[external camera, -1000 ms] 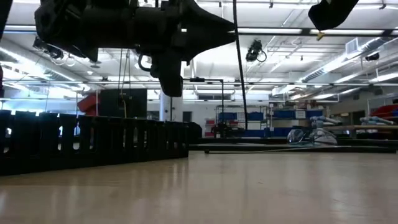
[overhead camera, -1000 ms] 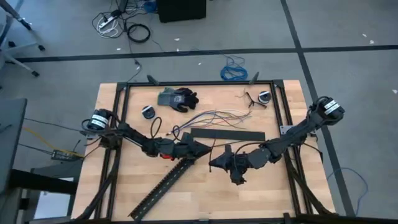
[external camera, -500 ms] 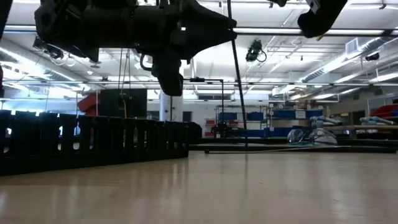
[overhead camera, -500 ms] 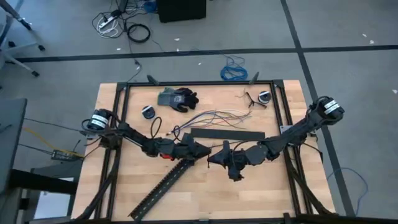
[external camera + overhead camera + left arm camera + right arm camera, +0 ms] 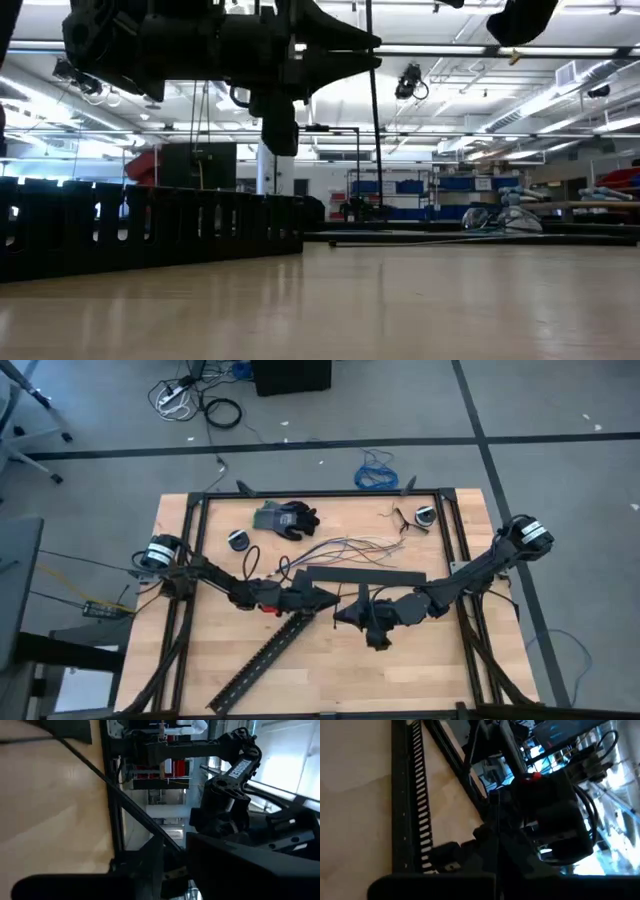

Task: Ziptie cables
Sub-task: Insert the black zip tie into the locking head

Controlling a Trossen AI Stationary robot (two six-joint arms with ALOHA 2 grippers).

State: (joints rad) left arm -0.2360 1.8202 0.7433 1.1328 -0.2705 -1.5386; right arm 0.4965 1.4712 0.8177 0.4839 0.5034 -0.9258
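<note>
The cables [image 5: 345, 546], thin wires in dark, purple and grey, lie fanned out on the wooden table toward its far side, and no gripper touches them. My left gripper [image 5: 328, 600] points toward the table's right at mid-table, open around a thin black tie [image 5: 377, 140] that stands nearly upright. The tie's lower end hangs above the table in the low view. My right gripper [image 5: 345, 616] faces the left one from the right, a short way off. The tie also shows as a thin line in the left wrist view [image 5: 125, 802]. My left gripper has the thin black tie between its open fingertips [image 5: 368, 42], coming level from the table's left and lying across it. The tie runs on above the fingers and hangs steeply below them, its lower end [image 5: 383, 232] above the table top.
A flat black strip [image 5: 365, 576] lies just beyond both grippers. A long slotted black cable track [image 5: 265, 658] slants toward the near left. A dark glove [image 5: 286, 518] and two small round objects [image 5: 238, 539] [image 5: 425, 516] lie at the far side.
My right gripper has moved toward the table's left and a little toward its far edge, closing in on my left gripper. The left gripper has opened its fingers and stayed nearly still.
</note>
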